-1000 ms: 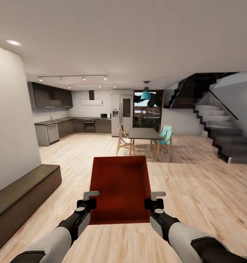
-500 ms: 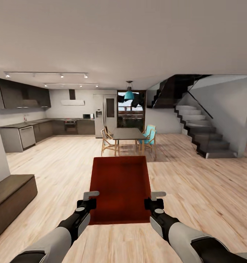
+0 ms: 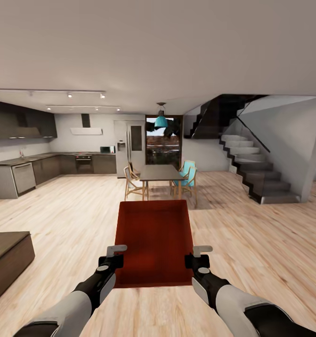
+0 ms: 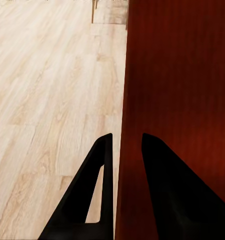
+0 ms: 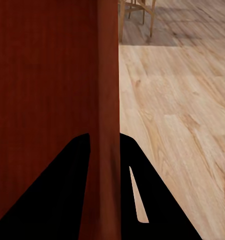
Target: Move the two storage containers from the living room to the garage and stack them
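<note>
Carrying step: both pincers, left (image 3: 116, 255) and right (image 3: 196, 256), clamp the bin (image 3: 154, 241) by its side walls, held at 12 o'clock. Next: drive on toward the garage.

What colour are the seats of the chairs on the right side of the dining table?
Turquoise blue seats on the chairs, clearest in the head view.

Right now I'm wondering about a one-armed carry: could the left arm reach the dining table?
Probably not. The left claw is shut on the bin wall, and the table stands far off across open wood floor.
</note>
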